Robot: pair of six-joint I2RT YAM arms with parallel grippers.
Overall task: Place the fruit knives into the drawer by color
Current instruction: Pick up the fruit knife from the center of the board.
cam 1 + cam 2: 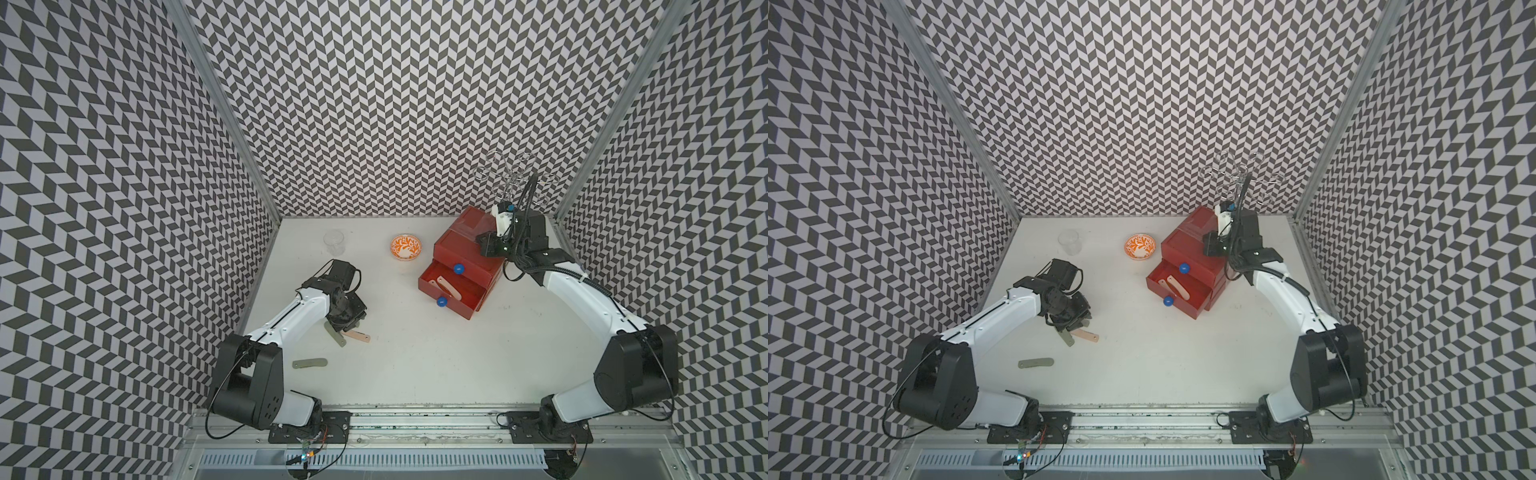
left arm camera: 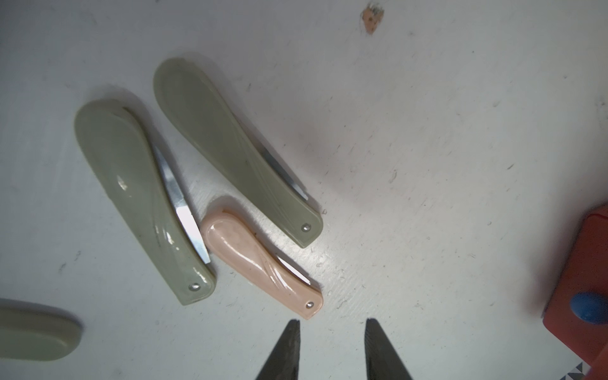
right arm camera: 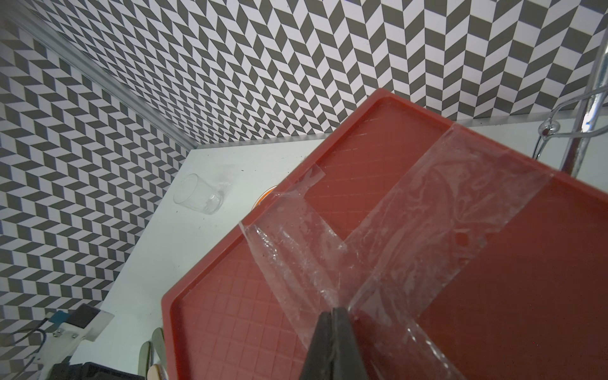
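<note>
The peach fruit knife (image 2: 263, 263) and the grey-green fruit knives (image 2: 141, 204) have smooth, glossy plastic handles, bright metal blades and small metal rivets. The table (image 2: 427, 148) is matt white and scuffed. The drawer (image 3: 543, 279) is matt red plastic, its top grid-embossed and crossed by wrinkled clear tape (image 3: 427, 214). Near the drawer stands a shiny chrome wire rack (image 3: 590, 98).
</note>
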